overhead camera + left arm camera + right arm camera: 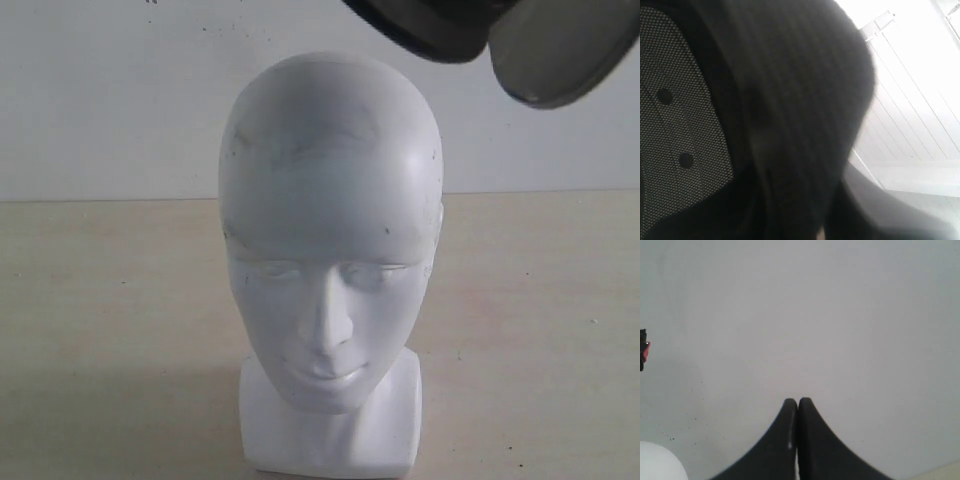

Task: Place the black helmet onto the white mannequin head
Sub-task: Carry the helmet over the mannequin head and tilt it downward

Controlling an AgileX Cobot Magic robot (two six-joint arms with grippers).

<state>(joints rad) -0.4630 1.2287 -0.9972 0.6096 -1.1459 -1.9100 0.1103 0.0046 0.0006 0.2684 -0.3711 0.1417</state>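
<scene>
The white mannequin head (330, 250) stands upright on the beige desk (110, 300), well forward of the far edge of the desk, where the white wall (100, 100) begins, and its face is turned to the exterior camera. Its squarish base (330, 430) rests flat on the desk surface. Some faint dark scuffs are on the forehead and on the temples.

The black helmet (430, 28) is in the air and does not touch the head. It hangs higher than the crown and more toward the right side of the desk. Only its lower rim is seen, because the picture cuts off the rest. The smoky visor (565, 55) is just beside this rim, further to the right, and it is tilted.

In the left wrist view the helmet (805, 100) fills the left and the middle, very close and blurred, with a mesh pad (680, 100) of its interior that carries two dark dots. The fingers of the left gripper can not be made out there (the picture is dark and unsharp), so I cannot tell if it is spread or closed.

The right gripper (798, 402) has its two black fingers (785, 440) pressed together at the tips, with nothing between them, and it points at the bare white wall
</scene>
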